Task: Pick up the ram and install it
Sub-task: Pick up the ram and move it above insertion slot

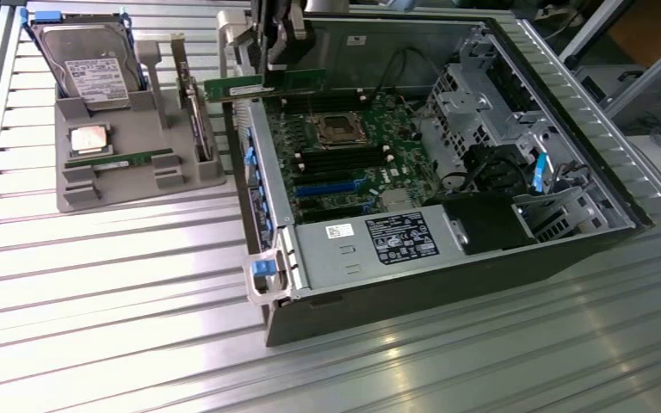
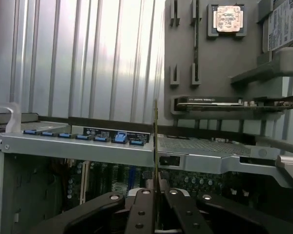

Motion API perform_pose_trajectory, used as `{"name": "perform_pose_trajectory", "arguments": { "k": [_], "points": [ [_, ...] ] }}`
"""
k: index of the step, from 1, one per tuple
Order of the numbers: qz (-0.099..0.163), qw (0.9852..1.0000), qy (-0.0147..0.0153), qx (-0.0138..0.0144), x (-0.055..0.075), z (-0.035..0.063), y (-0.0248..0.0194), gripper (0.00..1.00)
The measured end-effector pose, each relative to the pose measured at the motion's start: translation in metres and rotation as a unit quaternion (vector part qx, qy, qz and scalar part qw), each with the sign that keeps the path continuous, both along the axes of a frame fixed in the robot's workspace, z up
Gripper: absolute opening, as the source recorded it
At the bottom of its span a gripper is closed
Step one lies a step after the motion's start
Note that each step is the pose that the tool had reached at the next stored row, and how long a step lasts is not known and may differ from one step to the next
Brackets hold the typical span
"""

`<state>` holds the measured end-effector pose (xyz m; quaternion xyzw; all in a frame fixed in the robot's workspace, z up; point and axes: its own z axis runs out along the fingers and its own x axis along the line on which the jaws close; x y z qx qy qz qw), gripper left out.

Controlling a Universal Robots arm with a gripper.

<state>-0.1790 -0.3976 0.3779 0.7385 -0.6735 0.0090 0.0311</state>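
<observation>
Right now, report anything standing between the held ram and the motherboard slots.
Nothing visible does. The gripper, shut on the ram, hangs over the open case; the motherboard and its black slots lie uncovered below.

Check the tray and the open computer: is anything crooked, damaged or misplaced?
Nothing stands out. The gripper holds the ram squarely over the computer case; hard drive and processor sit in their tray slots.

The table (image 1: 101, 284) is ribbed, gleaming metal. At the exterior view's upper left, the holder (image 1: 124, 185) is matt grey plastic and the hard drive (image 1: 83, 43) shiny metal. The ram (image 1: 238, 87) is matt green board, the computer case (image 1: 342, 267) dull sheet metal.
</observation>
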Motion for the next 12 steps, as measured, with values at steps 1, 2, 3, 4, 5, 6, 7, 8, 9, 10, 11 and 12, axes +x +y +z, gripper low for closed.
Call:
{"name": "perform_pose_trajectory", "arguments": {
  "k": [1, 2, 3, 4, 5, 6, 7, 8, 9, 10, 11, 12],
  "points": [
    [0.000, 1.0000, 0.0000, -0.0007, 0.004, 0.0000, 0.0000, 0.13],
    [0.000, 1.0000, 0.0000, -0.0020, 0.010, 0.0000, 0.0000, 0.13],
    [0.000, 1.0000, 0.0000, -0.0029, 0.014, 0.0000, 0.0000, 0.13],
    [0.000, 1.0000, 0.0000, -0.0036, 0.017, 0.0000, 0.0000, 0.13],
    [0.000, 1.0000, 0.0000, -0.0049, 0.023, 0.0000, 0.0000, 0.13],
    [0.000, 1.0000, 0.0000, -0.0057, 0.027, -0.0001, 0.0000, 0.13],
    [0.000, 1.0000, 0.0000, -0.0061, 0.029, 0.0000, 0.0000, 0.13],
    [0.000, 1.0000, 0.0000, -0.0065, 0.031, 0.0000, 0.0000, 0.13],
    [0.000, 1.0000, 0.0000, -0.0073, 0.036, 0.0000, 0.0000, 0.13],
    [0.000, 1.0000, 0.0000, -0.0085, 0.043, 0.0000, 0.0000, 0.13],
    [0.000, 1.0000, 0.0000, -0.0094, 0.049, -0.0001, 0.0000, 0.13],
    [0.000, 1.0000, 0.0000, -0.0100, 0.053, 0.0000, 0.0000, 0.13]
  ]
}}
